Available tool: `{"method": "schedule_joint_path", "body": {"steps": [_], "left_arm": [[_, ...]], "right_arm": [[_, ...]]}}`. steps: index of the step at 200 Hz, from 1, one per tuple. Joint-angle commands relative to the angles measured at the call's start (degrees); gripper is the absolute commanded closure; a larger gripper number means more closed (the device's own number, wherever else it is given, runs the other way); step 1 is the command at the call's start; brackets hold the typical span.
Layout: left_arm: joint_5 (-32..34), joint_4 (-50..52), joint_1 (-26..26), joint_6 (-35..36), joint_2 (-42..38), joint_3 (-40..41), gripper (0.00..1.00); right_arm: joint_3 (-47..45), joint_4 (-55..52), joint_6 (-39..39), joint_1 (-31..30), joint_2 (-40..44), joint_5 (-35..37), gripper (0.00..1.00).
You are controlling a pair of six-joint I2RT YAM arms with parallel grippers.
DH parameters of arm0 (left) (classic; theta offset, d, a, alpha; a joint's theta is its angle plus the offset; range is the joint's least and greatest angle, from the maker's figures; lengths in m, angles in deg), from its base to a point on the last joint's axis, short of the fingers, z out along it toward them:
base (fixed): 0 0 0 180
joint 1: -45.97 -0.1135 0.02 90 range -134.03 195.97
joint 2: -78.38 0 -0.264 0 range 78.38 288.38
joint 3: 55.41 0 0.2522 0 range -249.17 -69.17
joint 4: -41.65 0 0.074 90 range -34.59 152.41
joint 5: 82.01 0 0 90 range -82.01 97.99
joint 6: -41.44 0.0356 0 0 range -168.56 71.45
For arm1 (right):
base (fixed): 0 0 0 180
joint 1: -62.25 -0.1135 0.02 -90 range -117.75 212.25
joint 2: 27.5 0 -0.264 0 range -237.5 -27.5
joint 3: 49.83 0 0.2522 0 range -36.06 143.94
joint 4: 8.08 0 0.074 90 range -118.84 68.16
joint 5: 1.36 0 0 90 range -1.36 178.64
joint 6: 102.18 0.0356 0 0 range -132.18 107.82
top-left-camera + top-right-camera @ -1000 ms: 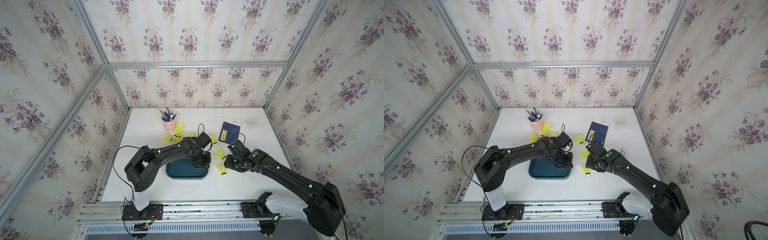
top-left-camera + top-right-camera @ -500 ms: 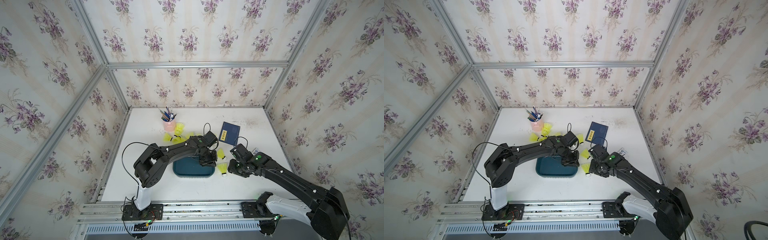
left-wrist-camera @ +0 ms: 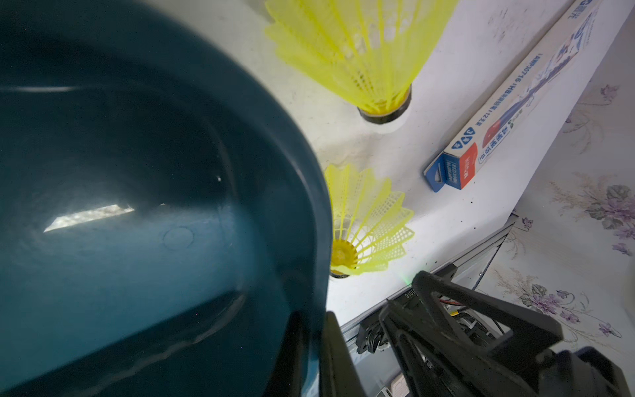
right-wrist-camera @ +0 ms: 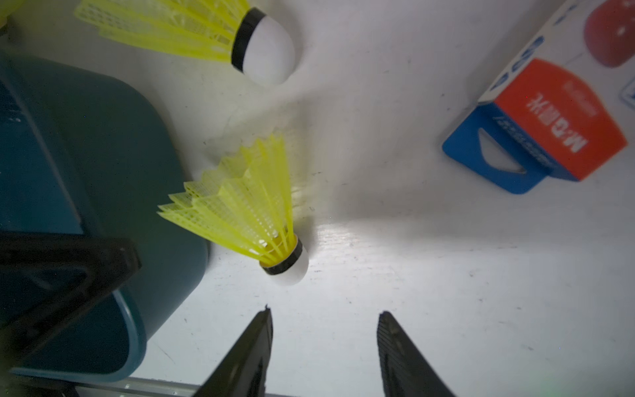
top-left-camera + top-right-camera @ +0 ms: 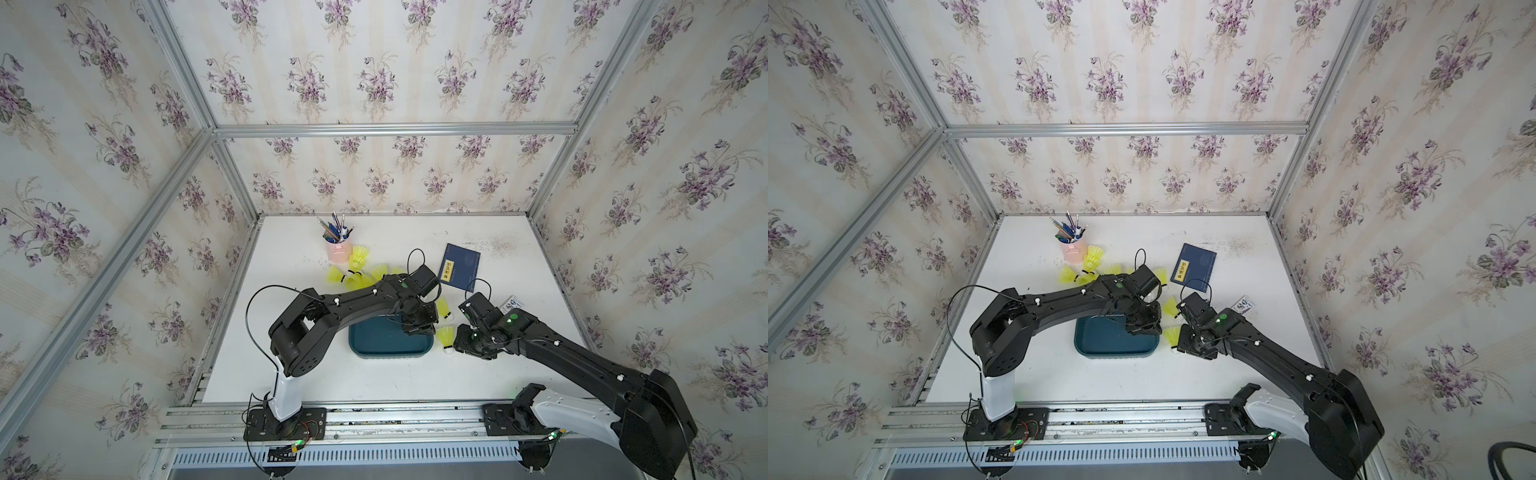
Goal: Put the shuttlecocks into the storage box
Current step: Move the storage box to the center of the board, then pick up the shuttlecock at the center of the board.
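Note:
The storage box (image 5: 386, 343) (image 5: 1113, 343), a dark teal tray, lies empty at mid-table. My left gripper (image 5: 419, 328) (image 3: 314, 314) is shut on its right rim (image 3: 309, 213), one finger inside and one outside. One of the shuttlecocks (image 5: 446, 336) (image 4: 247, 213) lies just right of the box, white tip toward the front. My right gripper (image 5: 459, 340) (image 4: 324, 311) hovers open beside that tip, with nothing between its fingers. Another shuttlecock (image 5: 444, 306) (image 4: 192, 27) lies a little farther back. Several more (image 5: 353, 270) (image 5: 1088, 266) cluster by the pen cup, partly hidden by my left arm.
A pink pen cup (image 5: 338, 251) stands at the back left. A flat navy book (image 5: 461, 268) lies at the back right. A small red and blue carton (image 5: 512, 303) (image 4: 549, 130) rests right of my right wrist. The metal rail (image 5: 374, 415) runs along the table's front edge.
My left gripper has dragged the storage box to the right, up against the nearest shuttlecock. The right gripper has shifted slightly toward the front and narrowed a little.

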Motion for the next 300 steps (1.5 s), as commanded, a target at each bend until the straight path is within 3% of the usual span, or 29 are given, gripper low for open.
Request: {"method": "schedule_joint_path", "body": {"steps": [1,10,28,55,79,103,150,177,225,300], "left_arm": [[-0.15,2.82,0.04,-0.23,-0.5,0.3,0.94],[-0.15,3.1,-0.04,-0.03,-0.62,0.0,0.79],[0.31,3.66,-0.02,0.47,-1.28,-0.75,0.59],[1.54,5.25,-0.1,2.55,-3.05,-1.97,0.41],[2.59,6.97,-0.14,6.88,-6.19,-2.31,0.31],[-0.01,7.09,-0.56,13.41,-9.81,-0.2,0.3],[-4.49,3.39,-0.32,21.78,-20.18,11.2,0.32],[-4.04,-0.26,1.07,22.71,-22.73,14.61,0.32],[0.61,-1.88,5.17,22.76,-20.29,12.23,0.32],[1.95,-3.84,5.6,20.93,-19.86,12.81,0.33]], "right_arm": [[-0.11,2.56,-1.69,0.03,-1.11,-1.88,0.47],[-0.11,2.81,-2.09,-0.05,-1.6,-2.37,0.47],[-0.18,3.08,-2.77,0.02,-1.8,-3.05,0.48],[-0.35,3.11,-4.65,0.03,-1.89,-3.37,0.48],[-0.21,2.95,-6.48,-0.13,-2.82,-3.02,0.48],[0.11,3.27,-7.06,-0.15,-3.56,-3.14,0.48],[0.16,6.12,-7.92,-0.45,-5.43,-4.46,0.49],[0.72,7.82,-9.42,-0.69,-8.21,-5.05,0.5],[0.16,9.21,-9.74,-0.69,-10.3,-4.57,0.5],[-0.19,12.27,-9.52,-0.6,-13.38,-3.43,0.53]]}}
